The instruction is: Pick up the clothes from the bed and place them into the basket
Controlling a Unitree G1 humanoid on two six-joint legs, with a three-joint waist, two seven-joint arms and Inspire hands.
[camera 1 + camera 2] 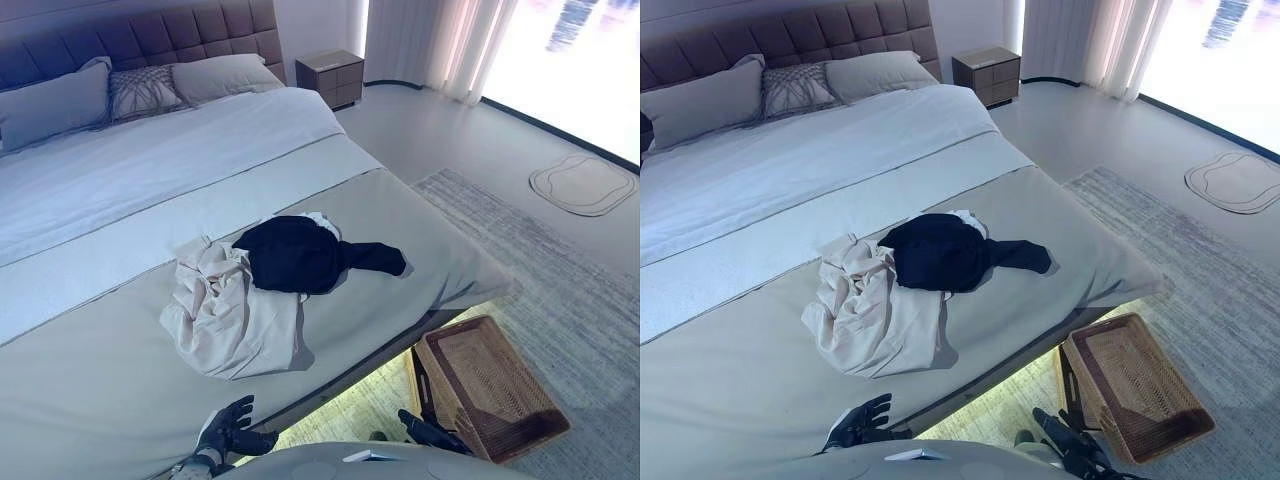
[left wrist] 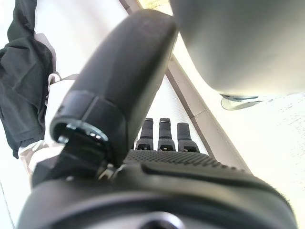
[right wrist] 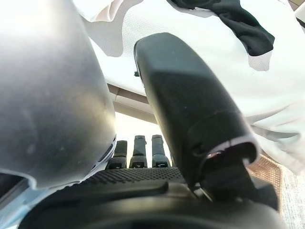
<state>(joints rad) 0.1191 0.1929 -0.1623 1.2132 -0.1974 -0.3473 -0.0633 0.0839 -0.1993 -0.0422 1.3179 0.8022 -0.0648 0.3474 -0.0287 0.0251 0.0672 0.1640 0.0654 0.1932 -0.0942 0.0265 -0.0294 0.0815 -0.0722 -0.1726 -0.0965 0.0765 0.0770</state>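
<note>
A crumpled beige garment (image 1: 235, 315) lies near the foot of the bed (image 1: 100, 400). A black garment (image 1: 300, 255) lies against its right side, with a bit of white cloth (image 1: 320, 218) under it. A brown wicker basket (image 1: 462, 325) stands on the floor by the bed's foot corner, to the right. My left hand (image 1: 230, 430) is open and empty, low over the bed's near edge, short of the clothes. My right hand (image 1: 430, 430) is open and empty, low beside the basket. The black garment also shows past the thumb in the left wrist view (image 2: 24, 81) and in the right wrist view (image 3: 238, 24).
Pillows (image 1: 140, 90) lie at the padded headboard. A nightstand (image 1: 332, 75) stands at the far right of the bed. A grey rug (image 1: 560, 290) covers the floor under the basket. A round mat (image 1: 582, 183) lies by the bright window and curtains (image 1: 430, 40).
</note>
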